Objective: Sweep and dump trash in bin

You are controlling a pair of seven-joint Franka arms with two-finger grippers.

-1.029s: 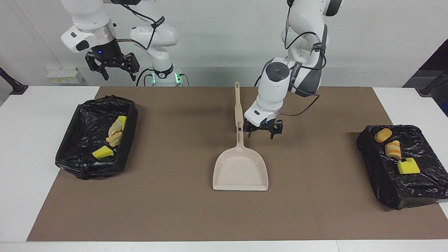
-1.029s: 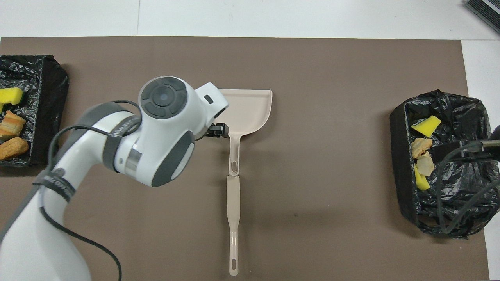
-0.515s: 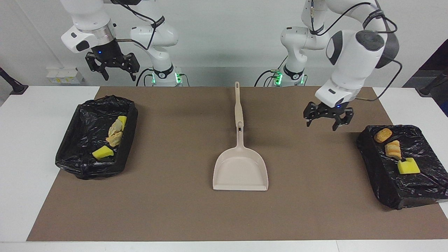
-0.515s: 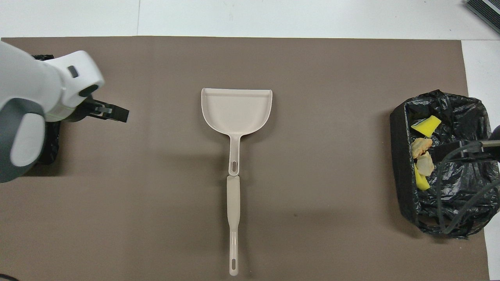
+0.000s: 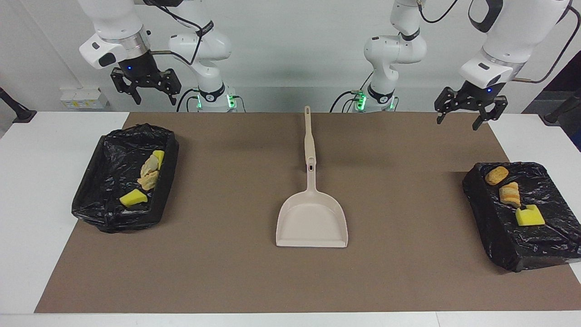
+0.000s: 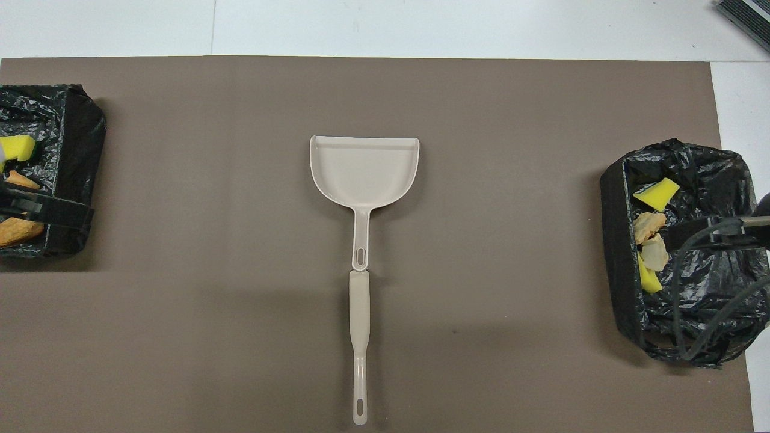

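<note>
A beige dustpan [image 5: 312,220] [image 6: 364,168] lies mid-mat, its long handle pointing toward the robots. At the right arm's end stands a black-lined bin [image 5: 95,181] [image 6: 716,174] holding trash: two yellow sponge pieces [image 5: 133,198] [image 6: 656,193] and tan lumps [image 5: 149,175] [image 6: 649,237]. More trash lies on a black-bag-covered box [image 5: 540,236] [image 6: 72,120] at the left arm's end: orange-tan lumps [image 5: 496,175] [image 6: 18,230] and a yellow sponge [image 5: 529,215] [image 6: 17,147]. My left gripper [image 5: 467,116] [image 6: 45,210] hangs open and empty, high over that end. My right gripper [image 5: 153,95] [image 6: 713,231] waits open, high over the bin.
A brown mat [image 5: 227,272] covers most of the white table [image 5: 36,204]. Both arm bases stand at the table's edge nearest the robots. A cable from the right arm hangs over the bin [image 6: 692,325].
My left arm has swung away from the dustpan's handle toward its own end of the table and risen. The dustpan stays put. The right arm has not moved.
</note>
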